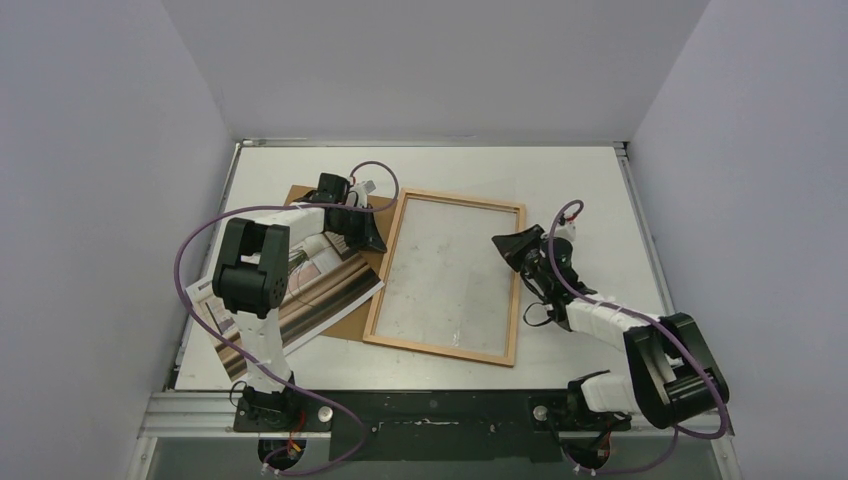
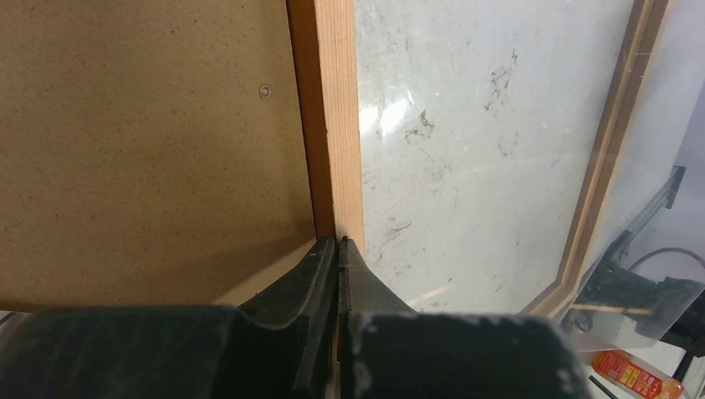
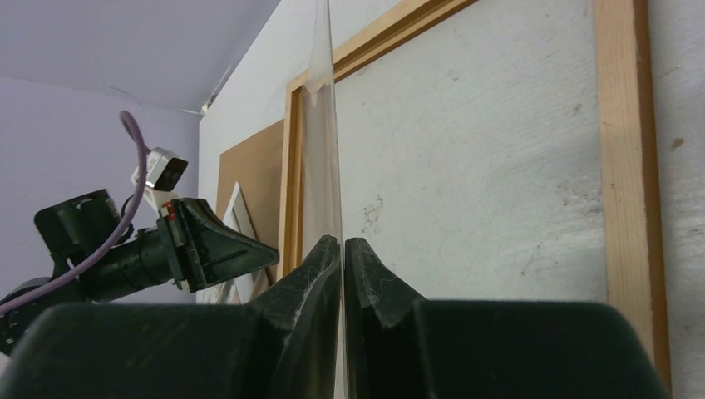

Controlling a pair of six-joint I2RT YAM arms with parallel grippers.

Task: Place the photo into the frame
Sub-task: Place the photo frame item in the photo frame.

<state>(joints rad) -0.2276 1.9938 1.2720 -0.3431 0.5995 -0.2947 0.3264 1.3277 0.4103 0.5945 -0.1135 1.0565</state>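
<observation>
The light tan wooden frame [image 1: 520, 290] lies flat mid-table. Its clear pane [image 3: 320, 166] is raised, edge-on in the right wrist view, and my right gripper [image 3: 342, 241] is shut on its near edge. From above, that right gripper [image 1: 497, 243] sits just inside the frame's right rail. My left gripper [image 1: 380, 243] is shut, with its tips [image 2: 341, 241] at the frame's left rail [image 2: 337, 125] and nothing seen between the fingers. The photo [image 1: 320, 295], banded beige and brown, lies face up left of the frame, partly under the left arm.
A brown fibreboard backing sheet [image 1: 300, 195] lies under the photo and against the frame's left rail, filling the left half of the left wrist view [image 2: 150, 150]. Grey walls close in the table's left, back and right sides.
</observation>
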